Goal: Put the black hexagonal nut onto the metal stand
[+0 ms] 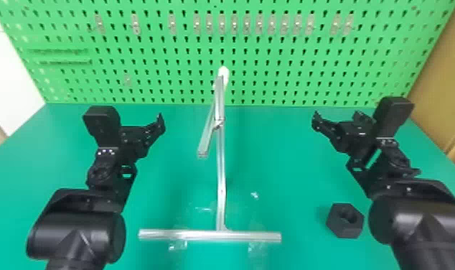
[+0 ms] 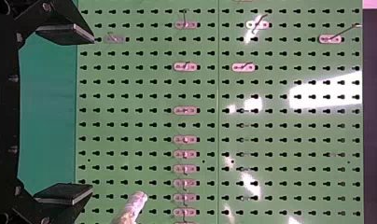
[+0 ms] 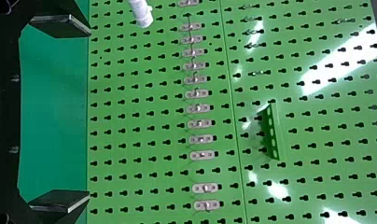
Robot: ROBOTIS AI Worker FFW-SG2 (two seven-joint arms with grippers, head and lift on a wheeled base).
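Component locations: the black hexagonal nut sits on the green desk, to the right of the metal stand and beside the lower part of the right arm. It is apart from the stand and clear of both grippers.

Stand: one base bar lies crosswise on the desk. An upright joins it near the middle, and an angled bar is fixed higher up. The upper end carries a white tip. Clear tape shows at the base bar.

Left gripper: positioned above the desk to the left of the stand. The jaws are wide open and empty, with a broad gap between the two flat fingers.

Right gripper: positioned above the desk to the right of the stand, farther back than the nut. The jaws are likewise wide open, holding nothing.

Background: a green pegboard stands behind the desk. It carries a row of small metal plates and a green perforated bracket
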